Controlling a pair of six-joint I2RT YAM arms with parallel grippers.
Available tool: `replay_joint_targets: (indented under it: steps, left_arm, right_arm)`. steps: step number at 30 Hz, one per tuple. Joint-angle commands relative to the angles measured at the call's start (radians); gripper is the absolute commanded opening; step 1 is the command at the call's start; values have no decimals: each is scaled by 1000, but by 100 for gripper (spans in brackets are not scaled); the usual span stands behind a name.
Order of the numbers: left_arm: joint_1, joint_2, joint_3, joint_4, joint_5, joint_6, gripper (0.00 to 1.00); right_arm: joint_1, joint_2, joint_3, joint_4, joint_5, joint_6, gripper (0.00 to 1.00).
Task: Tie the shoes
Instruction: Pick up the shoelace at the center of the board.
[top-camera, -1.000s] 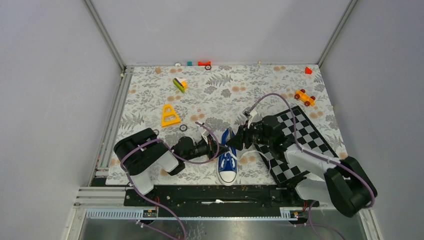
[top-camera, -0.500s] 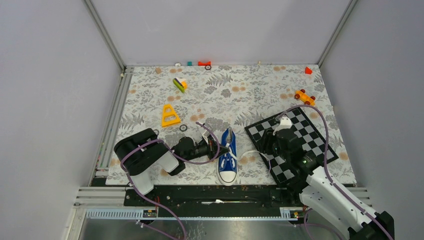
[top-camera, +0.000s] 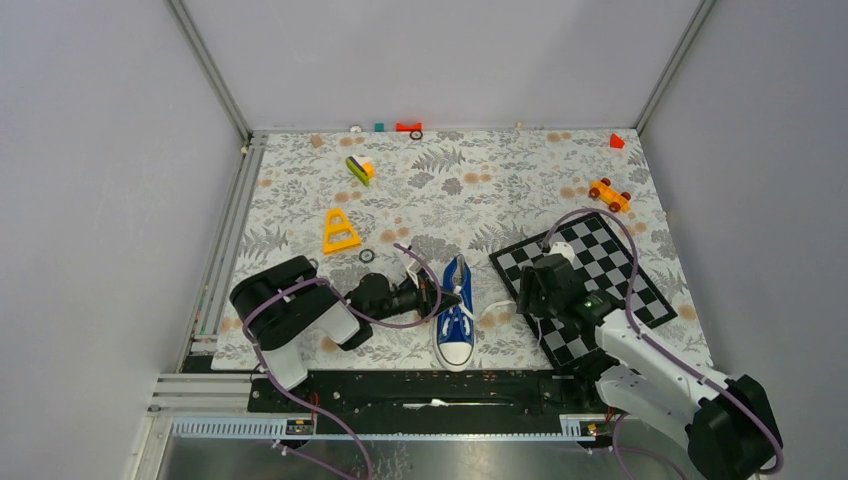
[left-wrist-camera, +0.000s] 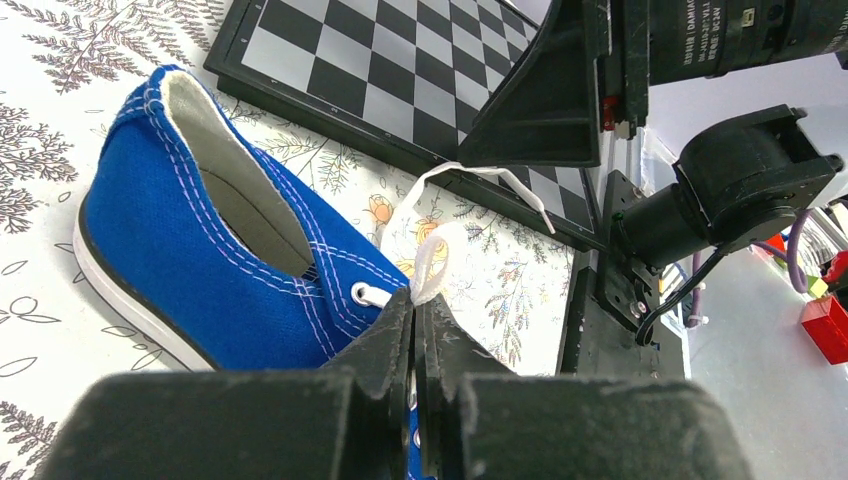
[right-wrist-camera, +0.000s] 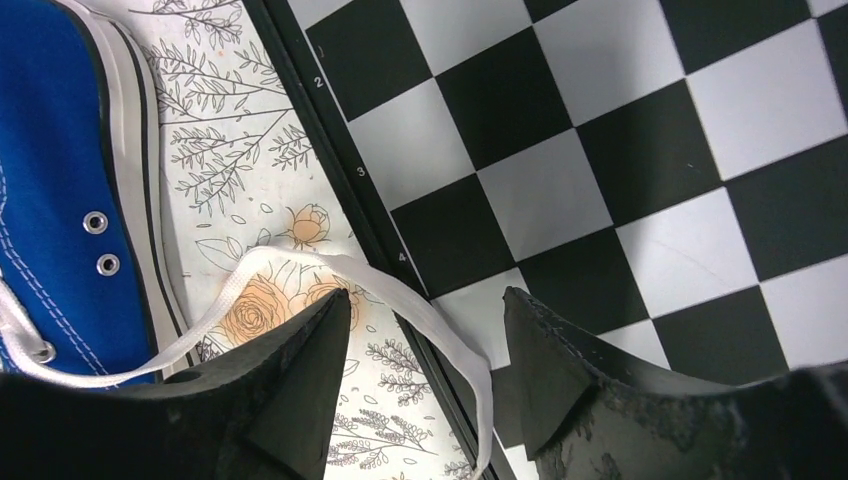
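The shoe (top-camera: 455, 318), a small blue sneaker with a white sole, lies toe toward the near edge. My left gripper (top-camera: 448, 297) reaches in from the left, level with the shoe's top eyelets. In the left wrist view it (left-wrist-camera: 415, 302) is shut on a white lace (left-wrist-camera: 432, 262) just beside the top eyelet. My right gripper (top-camera: 527, 303) hovers at the chessboard's left edge, right of the shoe. Its jaws (right-wrist-camera: 425, 305) stand open. The other lace (right-wrist-camera: 440, 322) runs loose between them, curving from the shoe (right-wrist-camera: 60, 200) across the board's edge.
A black-and-white chessboard (top-camera: 600, 270) lies right of the shoe. A yellow triangle (top-camera: 340, 232), a black ring (top-camera: 367, 256), a green-yellow block (top-camera: 360, 168) and an orange toy car (top-camera: 609, 194) sit farther back. Small red pieces (top-camera: 408, 127) line the far edge.
My right arm drew back from the shoe over the chessboard, then came down beside the loose lace with its jaws spreading wider. The left gripper kept its hold and place.
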Motion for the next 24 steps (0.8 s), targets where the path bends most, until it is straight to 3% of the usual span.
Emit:
replay_joint_targets:
  steps: [1, 10, 15, 24]
  left_arm:
    - [-5, 8, 25, 85, 12, -4, 0]
    - [-5, 11, 25, 85, 9, -7, 0]
    - [-5, 12, 28, 85, 11, -8, 0]
    - [-5, 10, 29, 84, 10, -11, 0]
  right_arm:
    - [-3, 64, 22, 83, -41, -46, 64]
    - [-3, 185, 68, 72, -81, -59, 62]
    - [3, 213, 76, 60, -87, -52, 48]
    - [49, 208, 93, 25, -33, -36, 54]
